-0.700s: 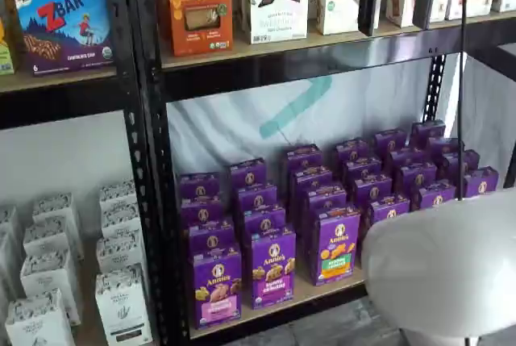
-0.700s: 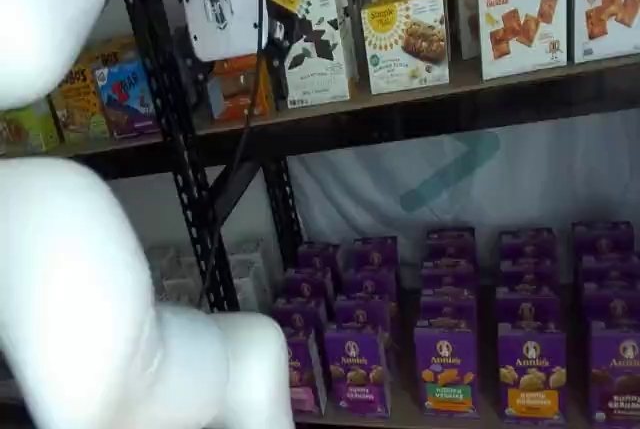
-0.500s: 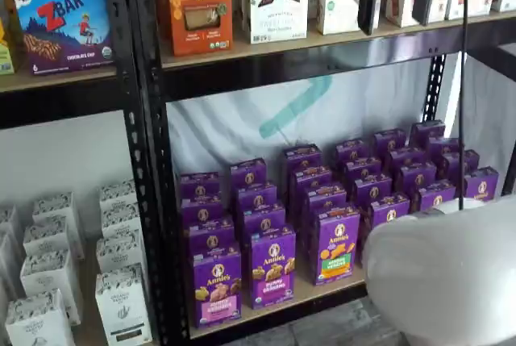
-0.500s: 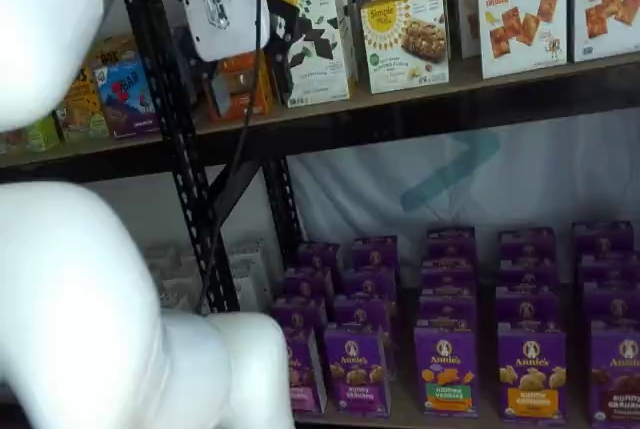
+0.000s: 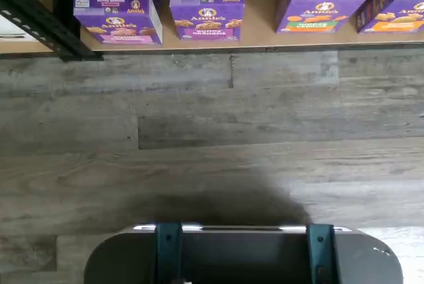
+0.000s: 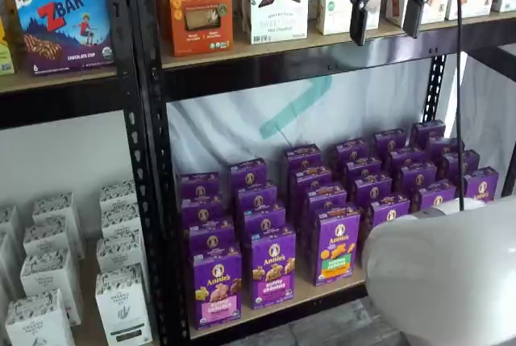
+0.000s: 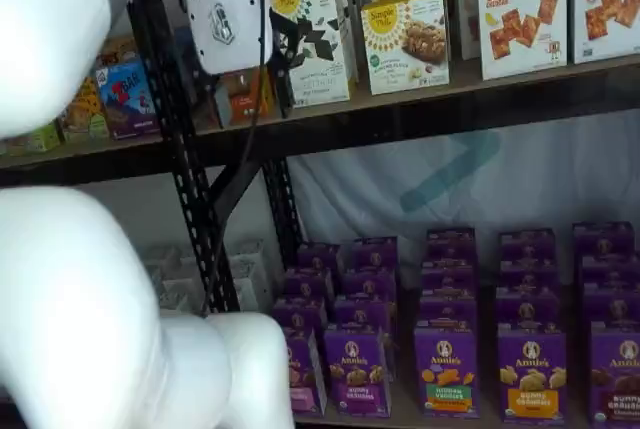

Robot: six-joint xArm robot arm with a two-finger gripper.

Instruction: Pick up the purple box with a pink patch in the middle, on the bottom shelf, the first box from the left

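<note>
Two pincer (image 6: 385, 22) fingers gape above the floor in front of the purple box (image 6: 216, 287).

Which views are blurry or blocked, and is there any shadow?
Wrist view: sharp, a dark shadow on the floor, the purple box clearly lit. Both shelf views: soft, with the white arm out of focus and covering a corner; the gripper hangs open.

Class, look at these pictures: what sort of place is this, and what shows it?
Probably a mock shop aisle or storeroom: black metal racks stocked with rows of purple boxes, cracker boxes above, and a wood-look floor.
</note>
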